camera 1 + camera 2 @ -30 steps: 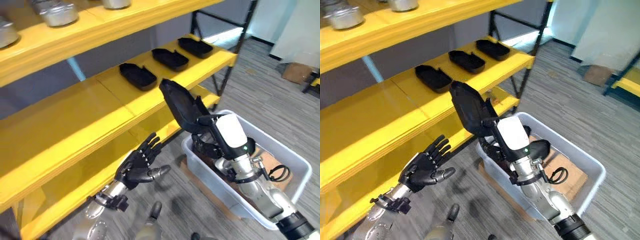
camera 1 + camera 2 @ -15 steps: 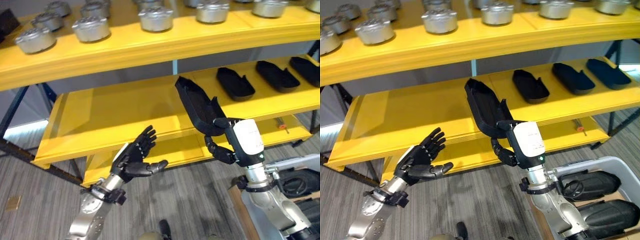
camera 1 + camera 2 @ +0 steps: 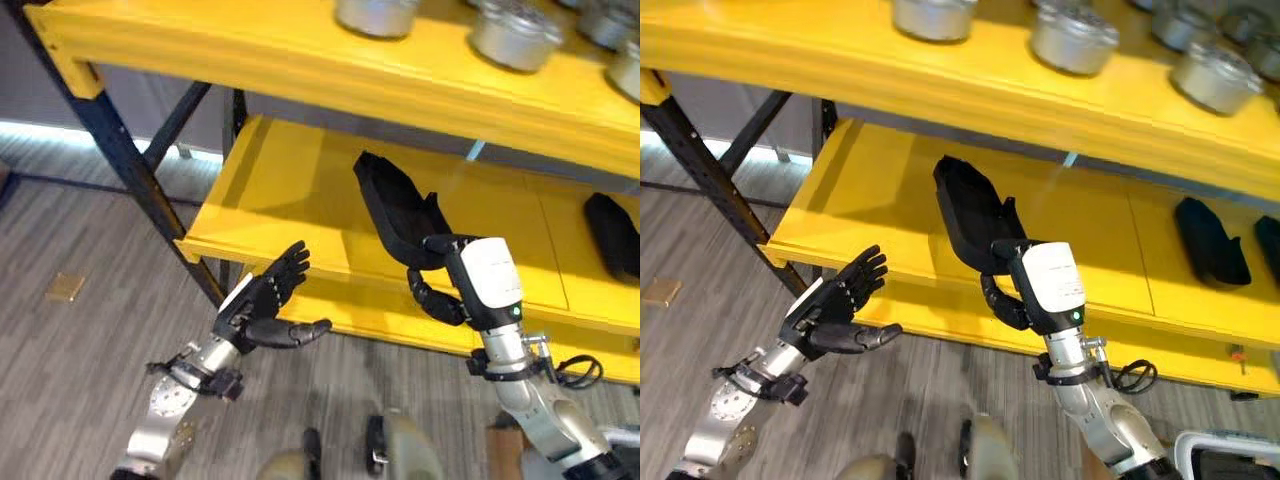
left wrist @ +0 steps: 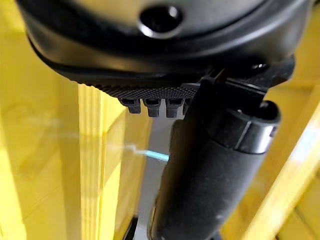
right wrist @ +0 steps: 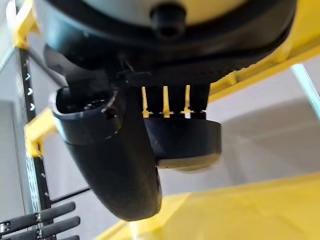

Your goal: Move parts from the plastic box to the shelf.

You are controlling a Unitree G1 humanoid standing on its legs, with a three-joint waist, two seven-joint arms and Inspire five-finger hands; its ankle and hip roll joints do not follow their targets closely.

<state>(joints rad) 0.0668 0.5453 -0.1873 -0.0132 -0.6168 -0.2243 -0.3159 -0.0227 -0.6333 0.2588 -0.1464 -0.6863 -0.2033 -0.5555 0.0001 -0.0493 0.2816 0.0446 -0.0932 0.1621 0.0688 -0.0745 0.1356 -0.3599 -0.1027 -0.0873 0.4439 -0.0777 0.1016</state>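
My right hand [image 3: 440,290] is shut on a long black tray-shaped part [image 3: 392,207], holding it tilted up in front of the yellow middle shelf [image 3: 290,190]. The same black part [image 3: 970,212] shows in the right eye view, and its end [image 5: 182,137] sits past the fingers in the right wrist view. My left hand [image 3: 262,305] hovers open and empty to the left of the part, below the shelf's front edge. Another black part [image 3: 1210,240] lies on the shelf at the far right. A corner of the plastic box [image 3: 1225,458] shows at the bottom right.
Several silver metal canisters [image 3: 1070,38] stand on the upper yellow shelf [image 3: 250,50]. A dark steel upright [image 3: 130,160] with a diagonal brace carries the shelves at the left. Grey striped floor [image 3: 70,340] lies below.
The whole picture has swung left along the shelf, so the camera has moved. My right hand still holds the black part, now before the shelf's left section. The left hand stays open.
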